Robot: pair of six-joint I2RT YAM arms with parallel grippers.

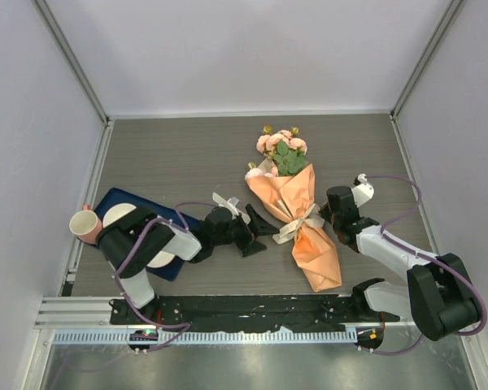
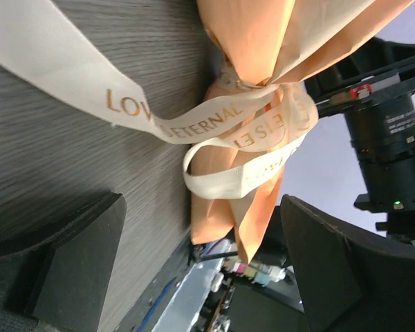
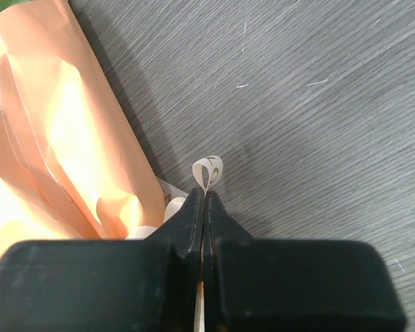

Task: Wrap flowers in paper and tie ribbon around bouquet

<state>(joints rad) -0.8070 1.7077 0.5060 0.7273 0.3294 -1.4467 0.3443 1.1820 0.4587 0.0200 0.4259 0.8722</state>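
Observation:
The bouquet lies on the table, with pink flowers [image 1: 281, 148] poking out of a cone of orange paper [image 1: 307, 213]. A cream ribbon [image 1: 297, 228] printed in gold is knotted round the cone's waist. In the left wrist view the ribbon [image 2: 194, 130] runs from the knot out to the upper left. My left gripper [image 1: 260, 233] stands wide open just left of the cone; nothing lies between its fingers [image 2: 76, 266]. My right gripper [image 3: 204, 198], on the cone's right side, is shut on a fold of ribbon [image 3: 209, 170], beside the paper [image 3: 55, 138].
A dark blue tray [image 1: 118, 197] holding white dishes sits at the near left under my left arm, with a pink cup [image 1: 84, 224] at its left edge. A metal rail [image 1: 252, 333] runs along the table's near edge.

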